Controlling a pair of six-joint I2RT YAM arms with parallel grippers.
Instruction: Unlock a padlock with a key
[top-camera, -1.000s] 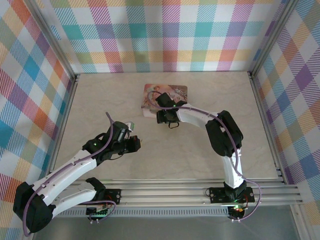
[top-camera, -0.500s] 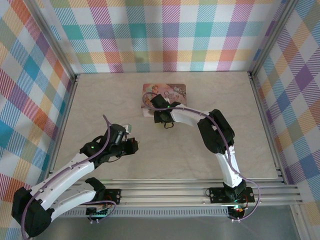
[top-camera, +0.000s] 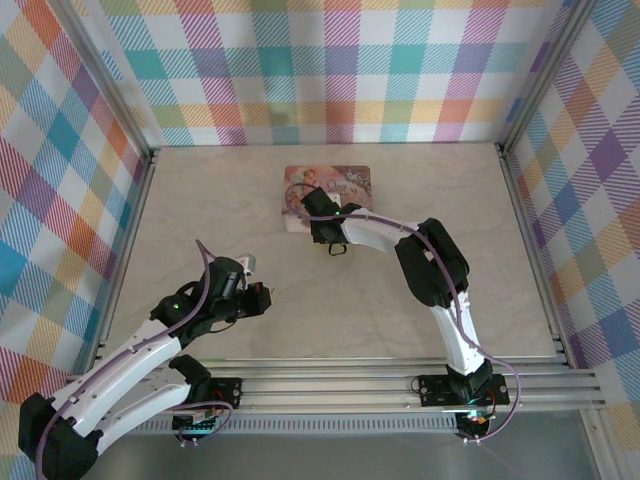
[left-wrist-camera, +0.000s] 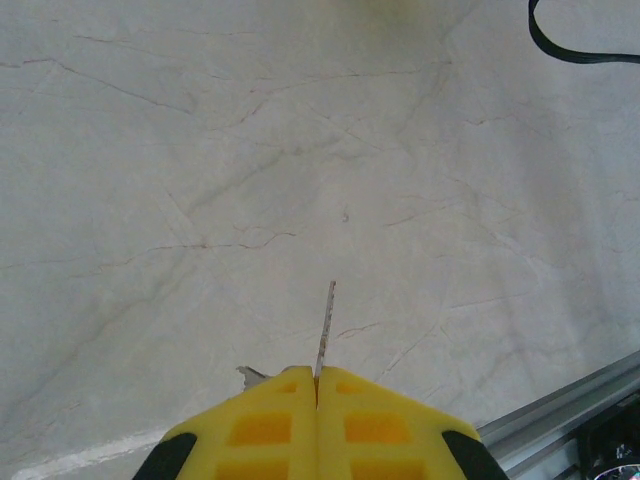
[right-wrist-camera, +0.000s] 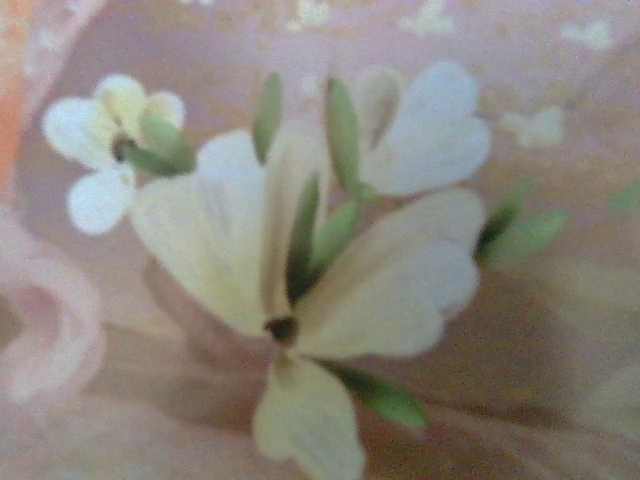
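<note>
Since the left jaws pinch the thin metal key (left-wrist-camera: 325, 320) only by its end, out over the pale marbled bench (left-wrist-camera: 180, 150), side load at insertion could twist or drop it. Right jaws hang at the pink printed rectangular tin (top-camera: 348, 180); can't tell their width.

A pale, marble-veined tabletop (top-camera: 200, 210) carries one thing lying flat: a pink rectangular tin (top-camera: 352, 180) printed with pictures, toward 12 o'clock from the table's centre. Its lid shows cream flowers (right-wrist-camera: 300, 260). Aluminium rails (top-camera: 350, 385) edge the tabletop at 6 o'clock.
</note>
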